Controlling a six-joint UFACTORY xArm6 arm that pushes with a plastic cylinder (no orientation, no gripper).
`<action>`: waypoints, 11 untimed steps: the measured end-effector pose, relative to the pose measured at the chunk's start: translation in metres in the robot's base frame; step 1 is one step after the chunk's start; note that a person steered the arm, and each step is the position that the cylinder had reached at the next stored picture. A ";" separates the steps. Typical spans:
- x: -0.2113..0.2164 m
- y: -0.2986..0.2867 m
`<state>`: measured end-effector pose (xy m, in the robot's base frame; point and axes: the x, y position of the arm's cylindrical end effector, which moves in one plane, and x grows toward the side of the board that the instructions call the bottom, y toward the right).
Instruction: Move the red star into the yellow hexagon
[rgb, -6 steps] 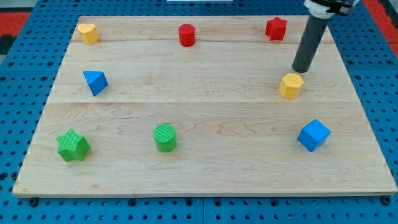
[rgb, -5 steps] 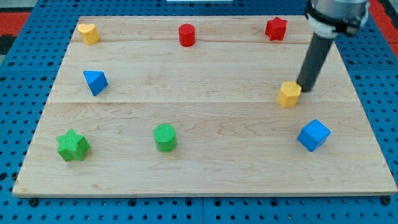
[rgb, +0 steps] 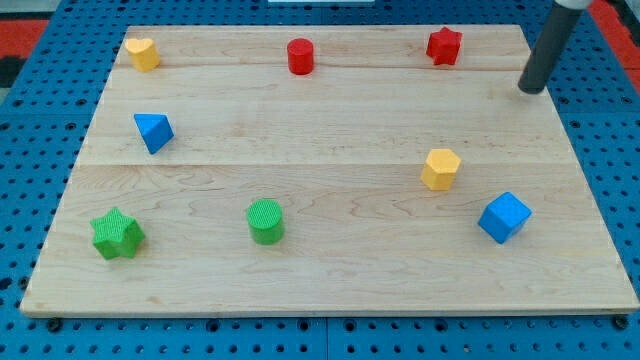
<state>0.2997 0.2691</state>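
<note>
Near the view's top right, my tip (rgb: 531, 90) sits well to the right and in front of the red star (rgb: 444, 46). I have no claw, so nothing is held. I should go above the star and push it down toward the yellow hexagon (rgb: 440, 169). The star is small, bumpy, bright red.

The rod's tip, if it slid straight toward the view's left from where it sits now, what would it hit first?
Probably nothing: my tip sits below the red star and above the yellow hexagon, though depth is uncertain.
</note>
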 end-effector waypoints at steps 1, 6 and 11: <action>-0.043 -0.008; -0.107 -0.147; -0.001 -0.060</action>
<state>0.2983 0.2086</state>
